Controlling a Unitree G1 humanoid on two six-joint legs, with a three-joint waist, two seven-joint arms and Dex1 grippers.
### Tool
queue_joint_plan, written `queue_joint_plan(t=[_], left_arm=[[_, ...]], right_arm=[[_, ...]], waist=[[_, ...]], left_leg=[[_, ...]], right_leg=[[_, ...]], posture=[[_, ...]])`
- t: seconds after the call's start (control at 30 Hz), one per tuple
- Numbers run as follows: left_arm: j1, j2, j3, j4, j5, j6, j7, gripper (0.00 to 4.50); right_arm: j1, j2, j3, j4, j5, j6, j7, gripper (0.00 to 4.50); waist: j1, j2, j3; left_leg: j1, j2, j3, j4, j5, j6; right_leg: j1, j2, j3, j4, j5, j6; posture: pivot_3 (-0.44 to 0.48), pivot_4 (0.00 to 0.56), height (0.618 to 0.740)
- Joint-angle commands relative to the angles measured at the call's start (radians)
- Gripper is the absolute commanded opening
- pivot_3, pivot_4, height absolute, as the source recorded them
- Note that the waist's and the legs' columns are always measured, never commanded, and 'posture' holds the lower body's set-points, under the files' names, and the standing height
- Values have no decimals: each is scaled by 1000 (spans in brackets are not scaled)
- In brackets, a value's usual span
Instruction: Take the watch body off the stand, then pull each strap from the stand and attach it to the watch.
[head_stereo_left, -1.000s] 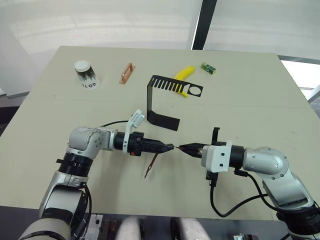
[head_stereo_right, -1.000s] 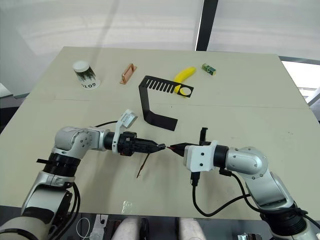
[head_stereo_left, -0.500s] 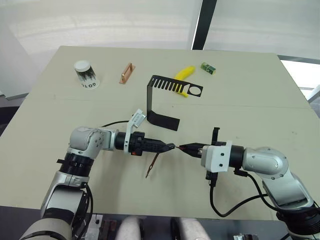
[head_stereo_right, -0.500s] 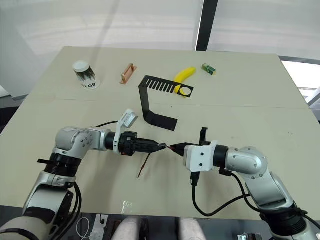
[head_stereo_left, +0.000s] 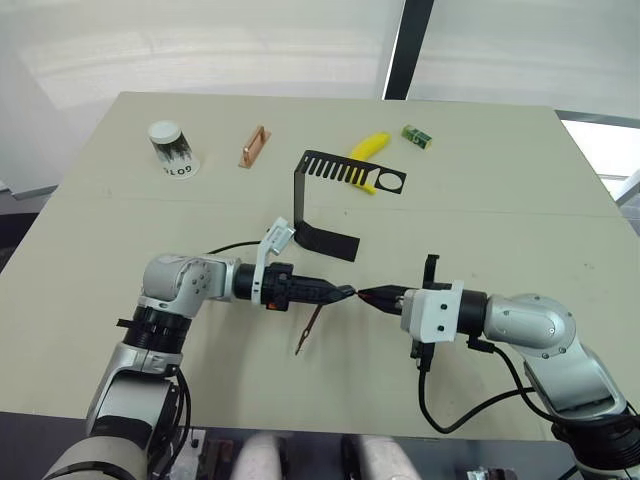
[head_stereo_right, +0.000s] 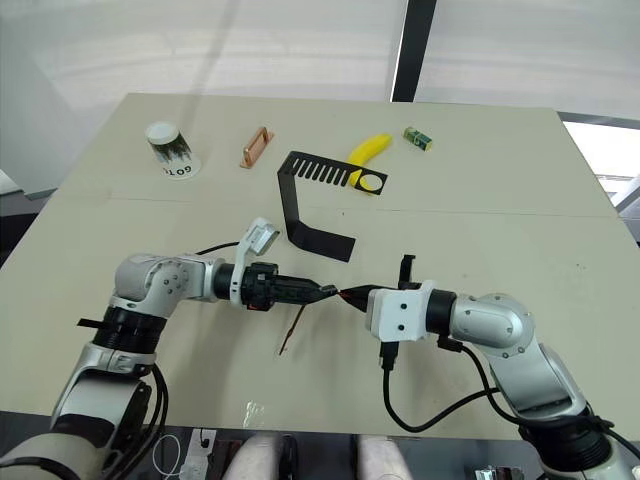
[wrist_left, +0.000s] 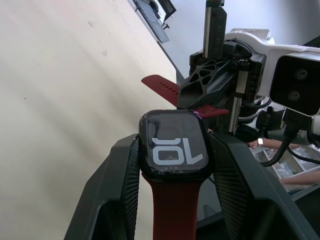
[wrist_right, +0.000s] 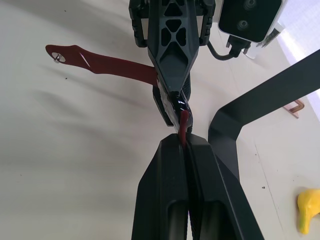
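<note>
Low over the table's front middle, my left gripper (head_stereo_left: 343, 294) is shut on the watch body (wrist_left: 173, 145), a dark case whose screen shows white digits. One maroon strap (head_stereo_left: 308, 330) is fixed to the case and hangs down from it towards the table. My right gripper (head_stereo_left: 363, 296) faces the left one tip to tip and is shut on the other maroon strap (wrist_right: 184, 125), whose end meets the edge of the watch body. The black stand (head_stereo_left: 322, 196) rests on the table behind both grippers, with nothing on its slotted arm or ring.
At the back of the table are a paper cup (head_stereo_left: 173, 147), a copper handle bar (head_stereo_left: 253, 146), a yellow banana (head_stereo_left: 370, 150) partly behind the stand's arm, and a small green box (head_stereo_left: 417, 135). The table's front edge lies just below both arms.
My left gripper has edged a little to the right with the watch body, closing the small gap to the right gripper's strap. The right arm has hardly moved.
</note>
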Motion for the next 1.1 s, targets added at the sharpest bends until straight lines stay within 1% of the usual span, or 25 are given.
queue_joint_plan(t=[0.03,0.33,1.1], left_arm=[[-21,-17,21,-25,-24,-4,11,1611],[-21,-19,25,-35,-31,7,20,1611],[-15,-71,57,-86,-55,75,99,1611]], right_arm=[[-19,8,-6,-66,11,6,-28,0],[-32,2,-8,-67,13,21,-30,0],[-67,0,27,-37,-59,39,-21,0]], waist=[[0,0,0],[0,0,0],[0,0,0]], left_leg=[[0,0,0,0,0,0],[0,0,0,0,0,0],[0,0,0,0,0,0]], right_leg=[[0,0,0,0,0,0],[0,0,0,0,0,0],[0,0,0,0,0,0]], posture=[[0,150,740],[0,150,740],[0,150,740]])
